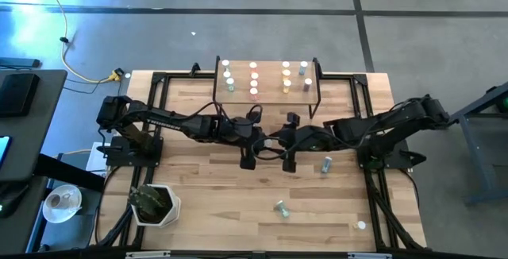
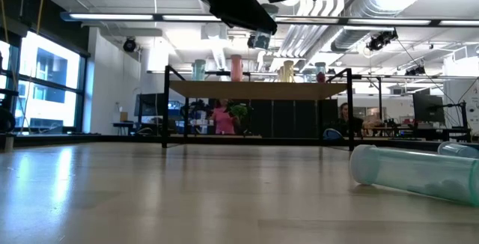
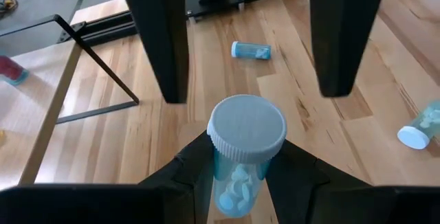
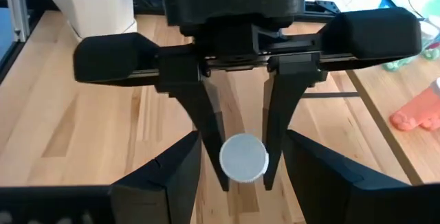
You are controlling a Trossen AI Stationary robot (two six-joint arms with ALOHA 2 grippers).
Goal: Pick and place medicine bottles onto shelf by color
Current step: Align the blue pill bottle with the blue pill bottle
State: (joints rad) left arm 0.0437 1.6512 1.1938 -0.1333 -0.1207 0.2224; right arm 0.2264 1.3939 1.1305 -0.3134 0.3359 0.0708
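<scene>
Blue medicine bottle (image 3: pixel 240 162) pinched in near-closed left hand (image 3: pixel 237 183); right hand (image 1: pixel 289 164) half-open, empty.

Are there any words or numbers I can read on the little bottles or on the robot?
None can be read.
The blue bottle in the left gripper: no label shows.
The bottles on the shelf: too small to tell.
The loose bottles on the table: no writing shows.
The left arm: a pale mark, too small to read.
The right gripper: plain black.
</scene>
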